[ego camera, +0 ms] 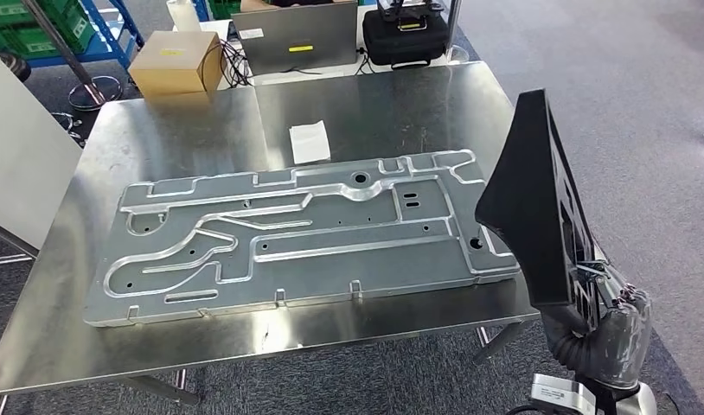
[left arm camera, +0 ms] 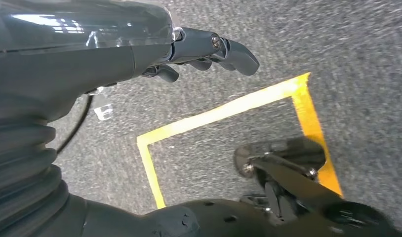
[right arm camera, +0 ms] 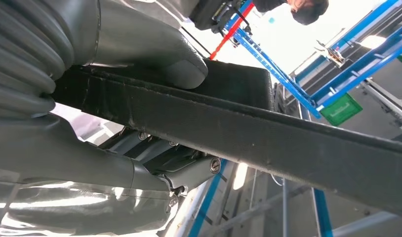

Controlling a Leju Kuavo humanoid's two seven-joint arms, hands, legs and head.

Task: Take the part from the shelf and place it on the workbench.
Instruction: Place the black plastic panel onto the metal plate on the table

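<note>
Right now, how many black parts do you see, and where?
1: the black part is gripped by the right hand, upright beside the workbench's right edge. None on the bench.

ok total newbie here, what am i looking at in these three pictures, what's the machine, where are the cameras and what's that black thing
This is a humanoid robot with two arms and many-fingered hands. The wide picture is from its head, looking down at a steel workbench on which lie a large machined metal plate and a white slip of paper. At the far edge are a cardboard box and a black bag. The other two pictures come from cameras at the wrists. The right hand grips a flat black part, held upright beside the bench. The left hand hangs over grey carpet with yellow floor tape, holding nothing.
</note>
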